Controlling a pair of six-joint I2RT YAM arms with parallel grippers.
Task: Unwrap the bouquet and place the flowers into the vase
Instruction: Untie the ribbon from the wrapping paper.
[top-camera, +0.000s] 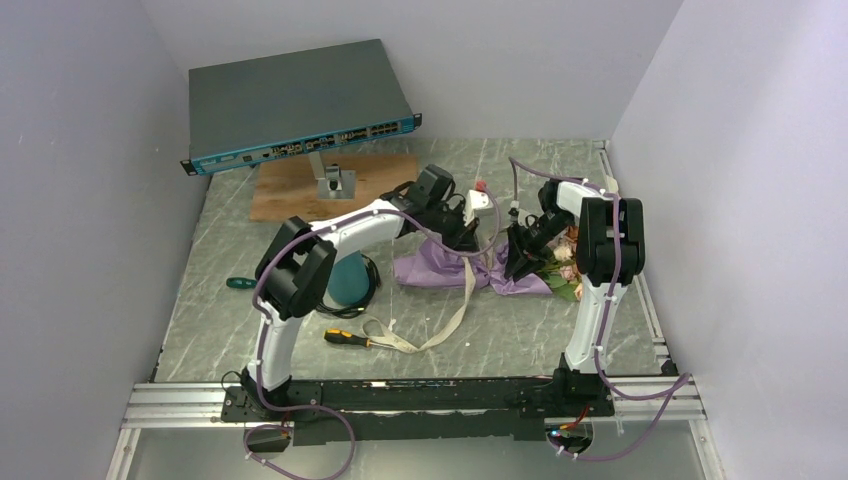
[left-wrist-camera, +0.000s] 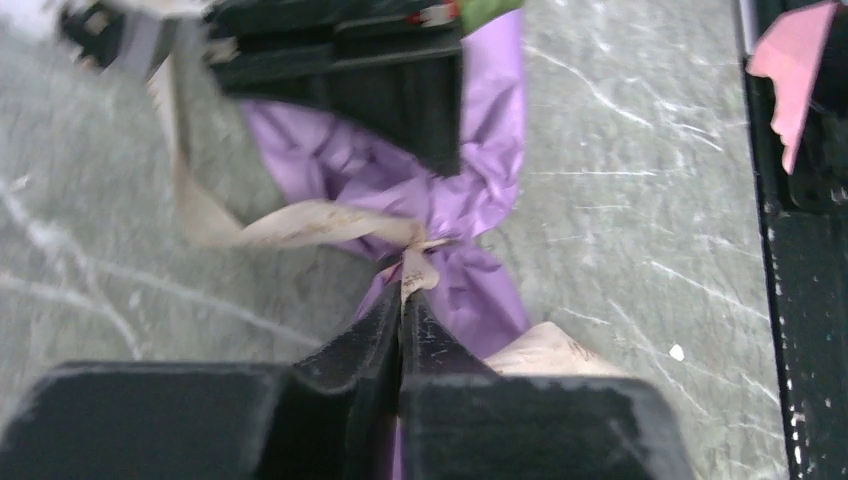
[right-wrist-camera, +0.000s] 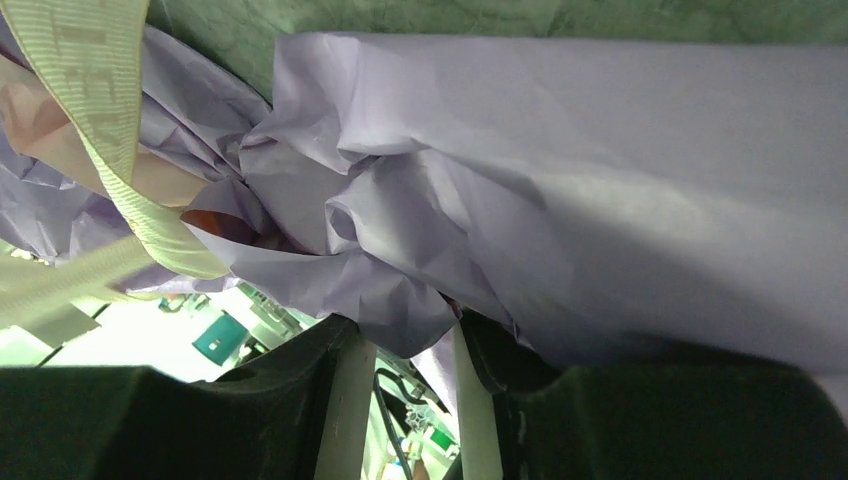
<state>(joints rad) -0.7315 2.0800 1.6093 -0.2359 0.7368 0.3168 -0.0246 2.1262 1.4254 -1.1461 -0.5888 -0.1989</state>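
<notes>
The bouquet lies on the table in crumpled purple paper. Its flowers poke out to the right, half hidden by the right arm. My left gripper is shut on an end of the cream ribbon right at the knot. The ribbon's loose tail trails toward the near edge. My right gripper sits at the bundle's waist, its jaws partway closed on a fold of the paper. The teal vase stands upright to the left, behind my left forearm.
A green-handled screwdriver and an orange-and-black one lie at the near left. A network switch on a stand and a wooden board fill the back left. A white block is part of my left wrist.
</notes>
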